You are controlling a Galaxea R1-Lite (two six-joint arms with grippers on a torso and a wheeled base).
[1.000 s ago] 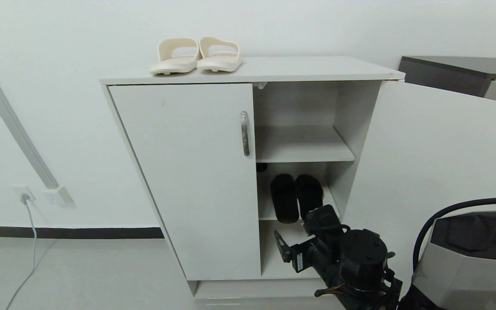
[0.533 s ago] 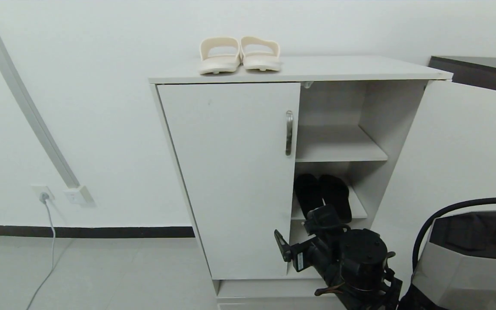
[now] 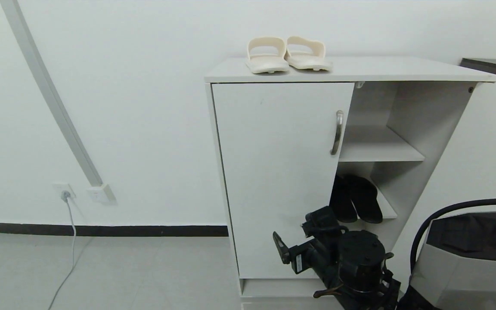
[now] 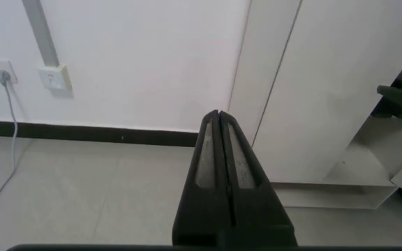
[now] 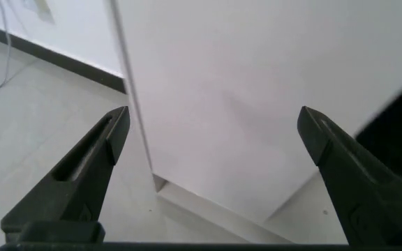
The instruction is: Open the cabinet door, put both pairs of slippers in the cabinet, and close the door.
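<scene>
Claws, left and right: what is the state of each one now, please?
Left claw: closed, holding nothing.
Right claw: open, holding nothing.

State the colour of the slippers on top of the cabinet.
Cream. The pair of moulded slide slippers shows best in the head view.

Illumination is bright, even and diffuse across the wall [image 3: 144,107] and the cabinet [image 3: 282,181] front. Shadow gathers inside the open compartment at centre right, deepest beneath the upper shelf [image 3: 377,150] around the black slippers [image 3: 364,200]. Wide-angle perspective slants the conduit [image 3: 52,90] at upper left and converges the cabinet sides downward.
</scene>
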